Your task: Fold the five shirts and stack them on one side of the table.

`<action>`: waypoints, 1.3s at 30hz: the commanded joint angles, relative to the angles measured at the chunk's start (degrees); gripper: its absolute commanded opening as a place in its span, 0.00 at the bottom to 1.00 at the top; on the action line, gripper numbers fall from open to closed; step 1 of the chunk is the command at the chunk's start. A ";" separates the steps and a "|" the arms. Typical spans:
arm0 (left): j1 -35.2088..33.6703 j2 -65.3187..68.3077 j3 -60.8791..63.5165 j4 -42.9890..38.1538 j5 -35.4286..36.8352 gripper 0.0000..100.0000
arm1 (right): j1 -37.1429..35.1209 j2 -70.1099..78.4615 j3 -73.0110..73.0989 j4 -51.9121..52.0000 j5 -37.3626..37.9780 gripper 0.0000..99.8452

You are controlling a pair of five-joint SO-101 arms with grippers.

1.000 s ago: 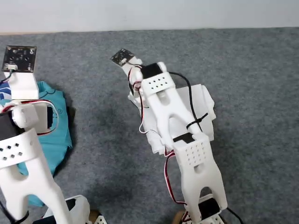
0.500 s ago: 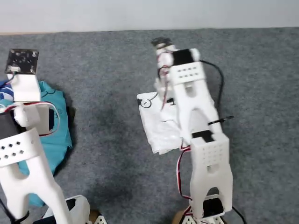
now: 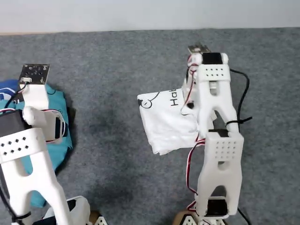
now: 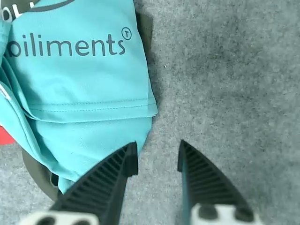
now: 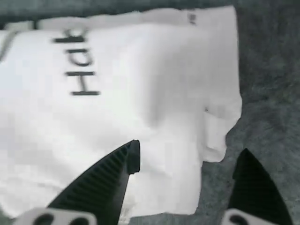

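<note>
One white shirt point(image 3: 164, 124), one teal shirt point(image 3: 58, 101), perhaps a blue shirt point(image 3: 9, 86) beneath; two arms point(image 3: 218, 98) point(image 3: 28, 150).

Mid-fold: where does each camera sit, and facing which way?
High view: fixed above the table, looking down; left arm, right arm show.
Left wrist view: on the left wrist, looking down past the open left gripper at the teal shirt.
Right wrist view: on the right wrist, looking down past the open right gripper at the white shirt.
Shared: high view also shows both shirts.

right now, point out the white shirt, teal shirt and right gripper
white shirt point(image 3: 164, 125), high view, middle of fabric
teal shirt point(image 4: 86, 82), left wrist view, below the print
right gripper point(image 5: 189, 157), right wrist view, between fingertips
</note>
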 commanded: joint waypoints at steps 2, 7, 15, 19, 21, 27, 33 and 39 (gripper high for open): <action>-0.18 -0.79 -0.04 1.14 -0.35 0.15 | 2.24 2.86 -0.70 -1.54 -0.88 0.33; -0.18 -0.79 -0.13 1.14 -0.18 0.15 | 1.19 7.60 -0.70 -0.75 -0.88 0.29; -0.18 -1.05 -0.13 1.14 -0.18 0.15 | 0.92 8.66 -0.79 0.92 -0.79 0.05; -0.18 -0.79 -0.13 1.14 -0.35 0.13 | 2.86 7.34 -0.79 1.71 -0.44 0.01; -0.18 -0.79 -0.13 1.05 -0.44 0.11 | 4.18 6.20 -0.79 1.71 0.97 0.01; -0.18 -0.79 -0.13 1.05 -0.53 0.10 | 7.43 3.47 -0.79 -3.91 15.21 0.01; -0.18 -0.79 -0.04 1.05 -0.53 0.10 | 7.60 3.47 -0.79 -18.33 36.92 0.01; -0.18 -0.79 0.04 1.05 -0.53 0.10 | 6.02 3.47 -0.70 -33.19 55.12 0.01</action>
